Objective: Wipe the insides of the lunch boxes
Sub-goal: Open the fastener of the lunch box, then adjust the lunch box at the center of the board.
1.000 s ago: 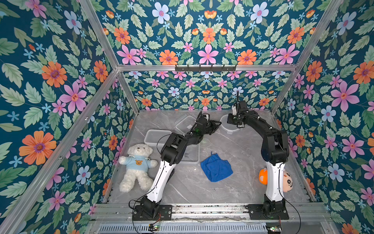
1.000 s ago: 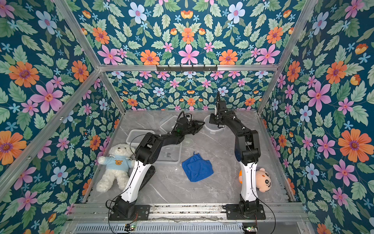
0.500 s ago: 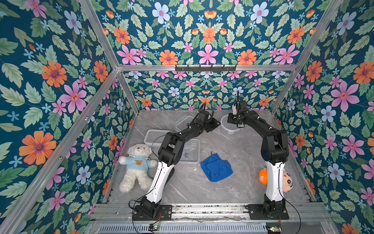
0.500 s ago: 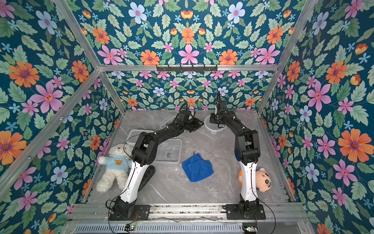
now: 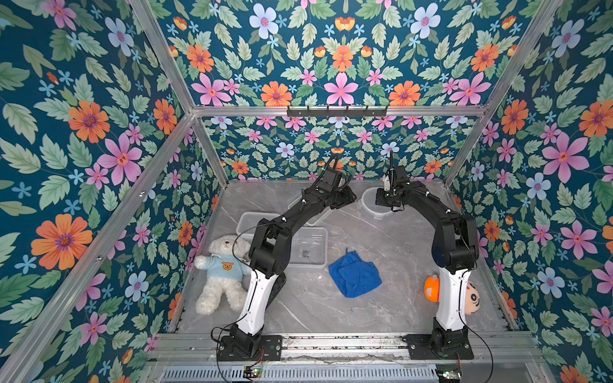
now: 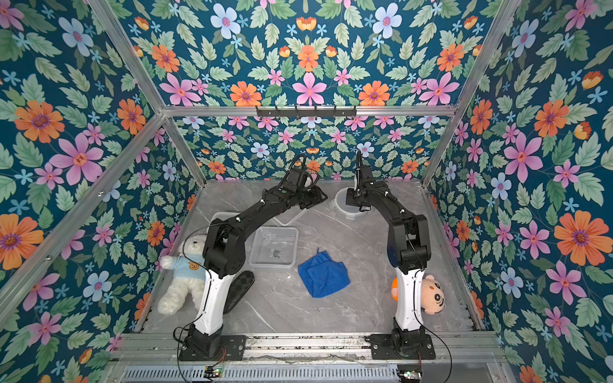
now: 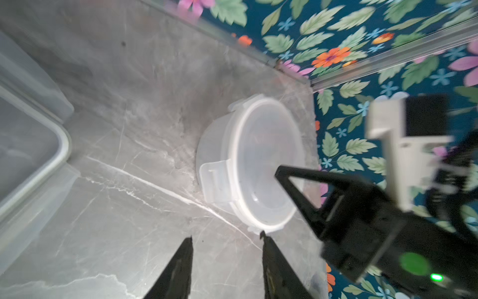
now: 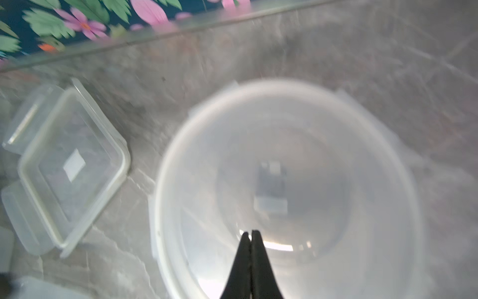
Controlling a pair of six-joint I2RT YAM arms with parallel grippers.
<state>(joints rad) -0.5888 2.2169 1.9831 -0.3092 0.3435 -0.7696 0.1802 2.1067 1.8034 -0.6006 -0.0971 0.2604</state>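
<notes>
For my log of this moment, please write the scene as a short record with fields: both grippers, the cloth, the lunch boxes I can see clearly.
left gripper: open, empty, over the table beside the round lunch box
right gripper: shut, holding nothing, over the round lunch box
blue cloth: crumpled on the table, no gripper near it
rectangular lunch box: no cloth inside, beside the blue cloth

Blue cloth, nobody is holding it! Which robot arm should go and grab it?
Probably the left. The left gripper is open and empty, beside the round lunch box. The right gripper is shut, its tips over the round lunch box. Both are far from the cloth.
</notes>
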